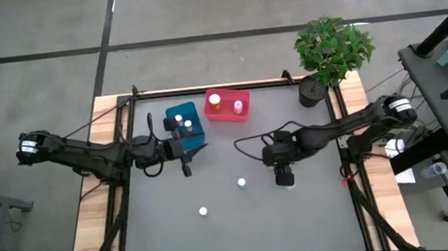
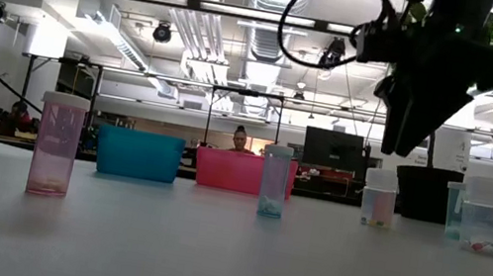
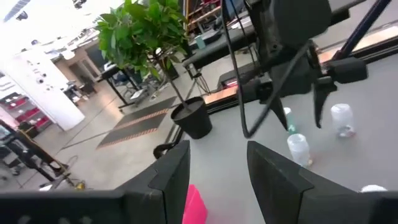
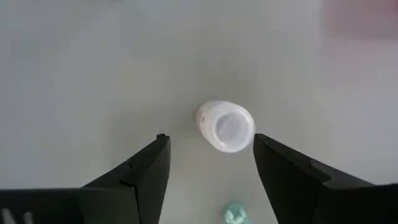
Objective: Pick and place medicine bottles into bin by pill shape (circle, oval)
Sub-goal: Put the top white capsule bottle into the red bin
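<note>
Bottle (image 4: 225, 127): white cap up, standing on tabletop (image 1: 242, 223), just ahead of my right pincer (image 4: 210, 163), not gripped.
Right pincer: fingers apart, hovering above it.
Left pincer (image 3: 214, 163): fingers apart, empty, near teal bin (image 1: 185, 123).
Risk: bottle sits off-centre toward one finger; descending could clip the cap and tip it.
Risk 2: pill shape unread, so wrong bin, teal or red bin (image 1: 228, 105).

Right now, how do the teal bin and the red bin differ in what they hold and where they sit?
The teal bin sits toward the left arm's side, beside the left gripper; the red bin sits next to it, nearer the table's middle and back edge. The teal bin holds white-capped bottles; the red bin holds one orange-looking bottle and one pale one. Both are small open bins holding two bottles each.
</note>
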Motion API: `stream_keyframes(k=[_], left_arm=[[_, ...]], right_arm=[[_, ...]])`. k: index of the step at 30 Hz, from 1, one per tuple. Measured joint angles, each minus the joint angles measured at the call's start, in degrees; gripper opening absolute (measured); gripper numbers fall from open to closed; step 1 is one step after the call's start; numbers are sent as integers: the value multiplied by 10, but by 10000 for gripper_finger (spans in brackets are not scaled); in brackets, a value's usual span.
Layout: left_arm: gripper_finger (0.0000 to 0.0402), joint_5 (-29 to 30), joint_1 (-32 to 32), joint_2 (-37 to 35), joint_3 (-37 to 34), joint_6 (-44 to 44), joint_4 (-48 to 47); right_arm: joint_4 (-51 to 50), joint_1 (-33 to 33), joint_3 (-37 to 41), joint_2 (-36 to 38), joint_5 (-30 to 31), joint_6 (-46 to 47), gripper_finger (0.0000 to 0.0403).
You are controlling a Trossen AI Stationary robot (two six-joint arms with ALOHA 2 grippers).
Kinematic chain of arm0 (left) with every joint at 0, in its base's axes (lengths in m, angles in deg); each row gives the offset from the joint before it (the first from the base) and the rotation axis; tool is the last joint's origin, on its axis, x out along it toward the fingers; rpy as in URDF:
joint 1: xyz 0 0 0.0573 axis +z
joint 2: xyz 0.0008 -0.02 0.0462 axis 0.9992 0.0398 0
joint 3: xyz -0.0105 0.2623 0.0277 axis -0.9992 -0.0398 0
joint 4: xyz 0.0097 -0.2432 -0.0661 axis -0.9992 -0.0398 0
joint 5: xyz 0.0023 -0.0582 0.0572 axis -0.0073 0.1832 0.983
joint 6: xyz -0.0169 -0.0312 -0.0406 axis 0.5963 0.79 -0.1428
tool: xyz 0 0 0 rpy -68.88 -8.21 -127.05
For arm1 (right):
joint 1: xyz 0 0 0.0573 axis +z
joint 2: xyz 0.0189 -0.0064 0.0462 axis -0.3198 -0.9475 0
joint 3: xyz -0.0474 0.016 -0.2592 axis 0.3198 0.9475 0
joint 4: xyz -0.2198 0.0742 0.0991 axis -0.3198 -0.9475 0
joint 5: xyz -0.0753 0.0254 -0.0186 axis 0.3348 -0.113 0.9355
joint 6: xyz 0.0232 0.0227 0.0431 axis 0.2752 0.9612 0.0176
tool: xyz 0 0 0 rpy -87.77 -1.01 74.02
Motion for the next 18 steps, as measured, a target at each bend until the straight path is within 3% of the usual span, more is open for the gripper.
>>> stream_keyframes(k=[18], left_arm=[[142,2,0,0,-1,-14,0]], right_arm=[[35,-25,5,-54,0,-23,219]])
